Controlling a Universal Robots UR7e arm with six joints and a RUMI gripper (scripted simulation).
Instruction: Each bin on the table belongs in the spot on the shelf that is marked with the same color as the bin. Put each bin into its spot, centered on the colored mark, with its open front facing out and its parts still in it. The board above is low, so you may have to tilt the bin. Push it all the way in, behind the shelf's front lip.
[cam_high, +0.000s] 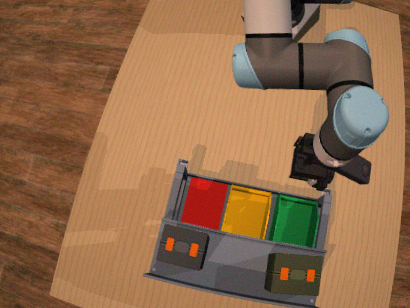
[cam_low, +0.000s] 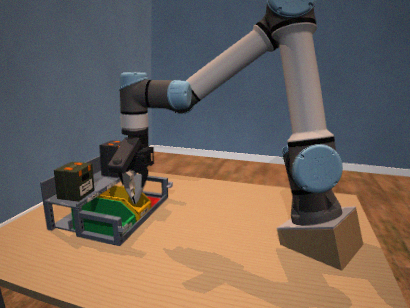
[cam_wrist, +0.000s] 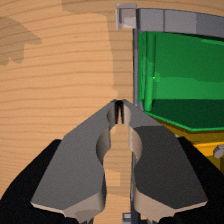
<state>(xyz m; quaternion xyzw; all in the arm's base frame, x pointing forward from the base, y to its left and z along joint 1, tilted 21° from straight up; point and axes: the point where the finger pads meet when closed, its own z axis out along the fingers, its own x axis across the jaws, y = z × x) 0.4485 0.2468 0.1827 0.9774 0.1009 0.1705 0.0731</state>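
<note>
The green bin (cam_high: 295, 222) (cam_low: 102, 215) (cam_wrist: 187, 75) stands in the right end of the grey shelf (cam_high: 235, 245) (cam_wrist: 175, 21), its front just behind the front lip. The yellow bin (cam_high: 246, 212) (cam_low: 117, 192) stands beside it in the middle spot. The left spot shows a flat red surface (cam_high: 204, 205) (cam_low: 156, 201) with no bin walls visible. The colored marks under the bins are hidden. No parts can be made out in the green bin; a small grey thing (cam_wrist: 219, 150) shows at the yellow bin. My gripper (cam_high: 320, 186) (cam_low: 134, 202) (cam_wrist: 119, 101) is shut and empty, pointing down just outside the front lip by the green bin.
A dark grey case (cam_high: 182, 247) (cam_low: 110, 157) with orange latches stands on the upper board at the left. An olive case (cam_high: 295, 274) (cam_low: 74, 181) stands on its right end. Raised shelf sides flank the spots. The arm reaches in from the robot's base.
</note>
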